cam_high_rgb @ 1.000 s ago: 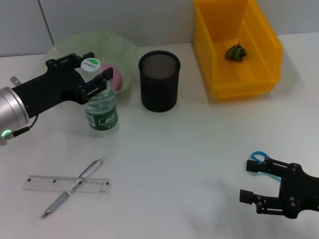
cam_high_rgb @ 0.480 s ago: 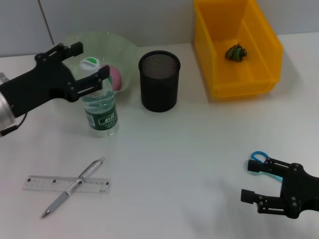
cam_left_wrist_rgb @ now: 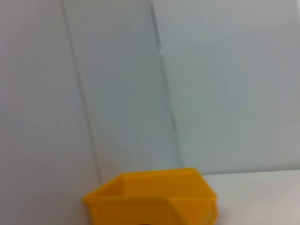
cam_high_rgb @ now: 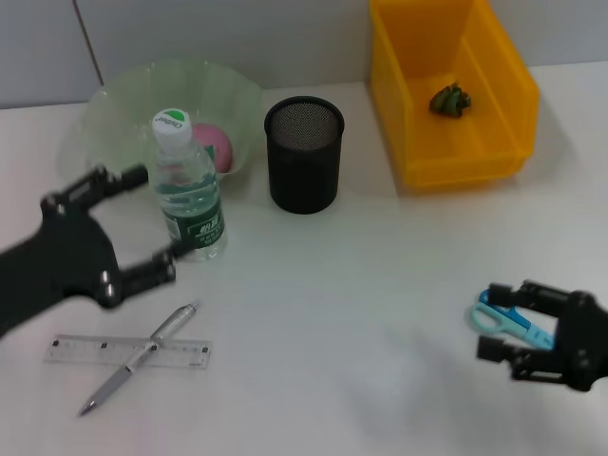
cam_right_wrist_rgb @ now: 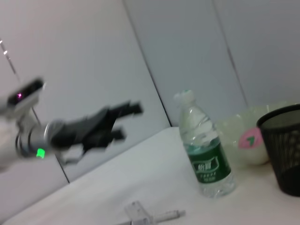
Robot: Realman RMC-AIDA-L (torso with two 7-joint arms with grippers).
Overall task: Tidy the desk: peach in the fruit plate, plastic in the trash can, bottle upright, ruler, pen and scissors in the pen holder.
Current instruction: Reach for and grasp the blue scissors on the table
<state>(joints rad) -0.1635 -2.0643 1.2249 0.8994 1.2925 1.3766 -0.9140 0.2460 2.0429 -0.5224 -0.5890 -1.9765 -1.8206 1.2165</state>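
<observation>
We see a white desk [cam_high_rgb: 361, 285] under everything. The trash can [cam_high_rgb: 503, 104] is bright yellow, with a dark green crumpled scrap [cam_high_rgb: 449, 100] in it. The pen holder [cam_high_rgb: 303, 155] is black mesh. The fruit plate [cam_high_rgb: 123, 100] is pale translucent green, the peach [cam_high_rgb: 216, 147] pink. The clear bottle [cam_high_rgb: 188, 185] carries a green label and white-green cap. The scissors [cam_high_rgb: 508, 318] have light blue handles; the pen [cam_high_rgb: 142, 356] is silver-grey; the ruler [cam_high_rgb: 95, 350] is transparent with black markings. Both grippers are black.
</observation>
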